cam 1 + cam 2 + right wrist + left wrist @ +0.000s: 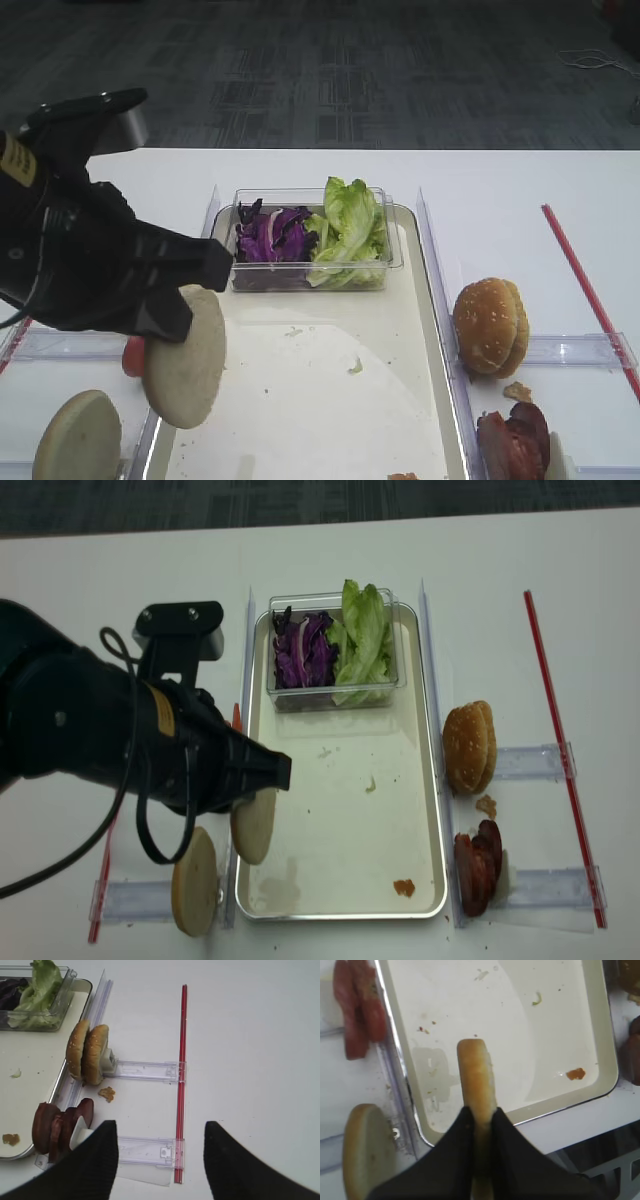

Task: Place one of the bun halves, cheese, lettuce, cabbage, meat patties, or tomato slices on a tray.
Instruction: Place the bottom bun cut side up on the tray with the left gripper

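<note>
**Bun half pinched above the tray's left rim**

The left gripper (479, 1125) is clamped on a bun half (185, 357), its dark fingers pressing both flat faces so the disc hangs on edge, tilted, with the tan crust showing in the left wrist view. In the overhead view the disc sits at about 8 o'clock of the tray (345, 825), overlapping the left rim and clear of the tray floor. A second bun half (195, 880) stands on edge just outside that rim, at 7 o'clock, and red tomato slices (357, 1007) lie beside the rim farther up.

Inside the tray, the clear plastic box (310, 275) fills the 12 o'clock end, holding purple cabbage (272, 235) on the left and lettuce (350, 230) on the right. From the box down to the 6 o'clock rim the floor is open, marked only by a green scrap, crumbs and an orange smear (404, 887) near 5 o'clock.

Past the right rim, sesame bun tops (490, 325) stand at 3 o'clock, with the meat patties (60, 1125) at 4 o'clock. A red strip (181, 1080) runs along the table well to the right. The right gripper (160, 1160) waits out of the overhead view, in front of the patties and strip, fingers spread apart, holding nothing.
</note>
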